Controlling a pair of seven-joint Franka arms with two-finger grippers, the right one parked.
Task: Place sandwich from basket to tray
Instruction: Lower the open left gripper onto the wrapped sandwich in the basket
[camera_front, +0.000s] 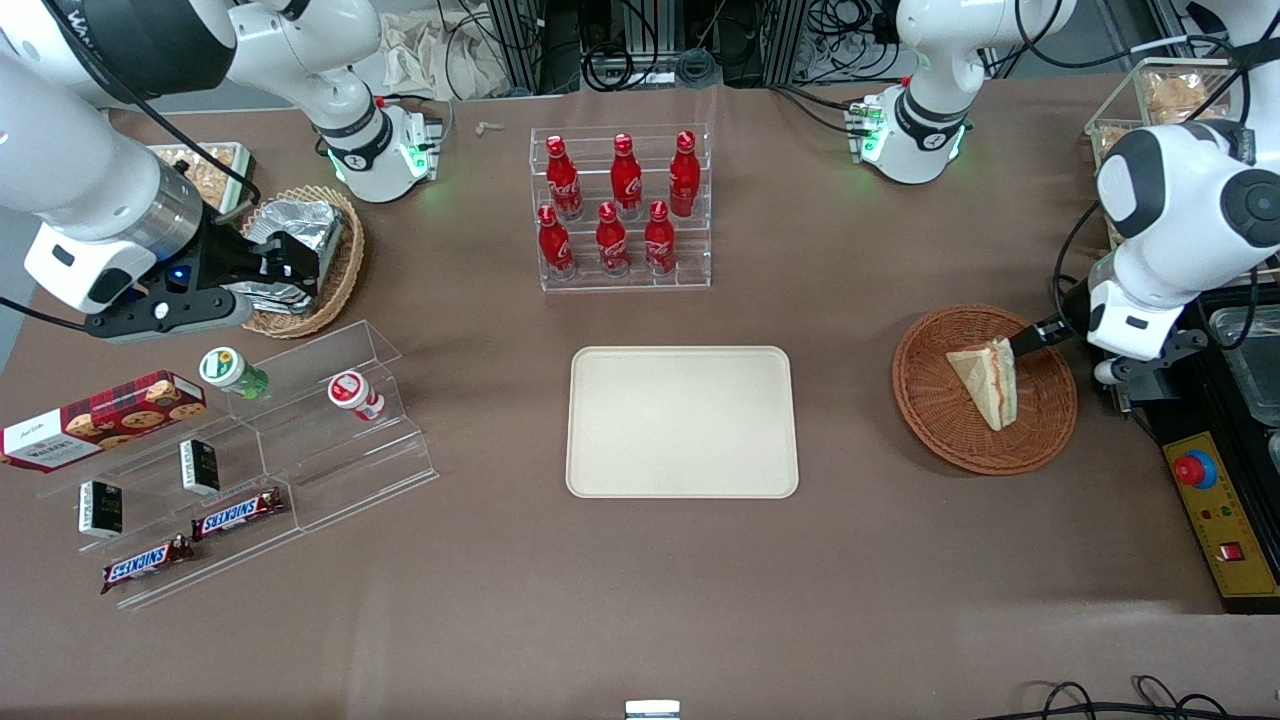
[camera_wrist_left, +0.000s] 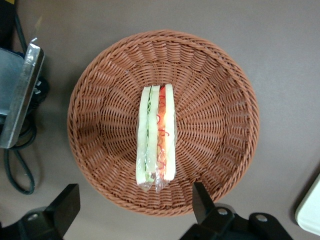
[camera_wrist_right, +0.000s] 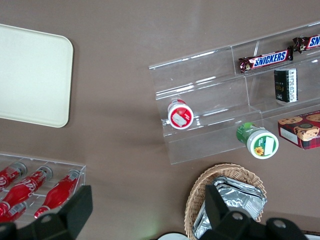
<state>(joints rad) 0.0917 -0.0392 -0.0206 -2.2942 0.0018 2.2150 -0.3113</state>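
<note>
The sandwich (camera_front: 985, 380), a white-bread wedge in clear wrap, stands on edge in the round reddish-brown basket (camera_front: 940, 420), toward the working arm's end of the table. Its red and green filling layers face the wrist camera (camera_wrist_left: 156, 137). My gripper (camera_front: 1035, 335) hovers over the basket's rim (camera_wrist_left: 100, 100), above the sandwich's end and apart from it. Its two black fingers (camera_wrist_left: 67, 205) are spread wide with nothing between them. The cream tray (camera_front: 683, 421) lies bare at the table's middle; one corner of the tray (camera_wrist_left: 310, 215) shows in the wrist view.
A clear rack of red bottles (camera_front: 622, 205) stands farther from the camera than the tray. A stepped acrylic shelf (camera_front: 300, 440) with snacks and a tan basket of foil packets (camera_front: 310, 260) lie toward the parked arm's end. A yellow control box (camera_front: 1215, 510) stands apart from the basket.
</note>
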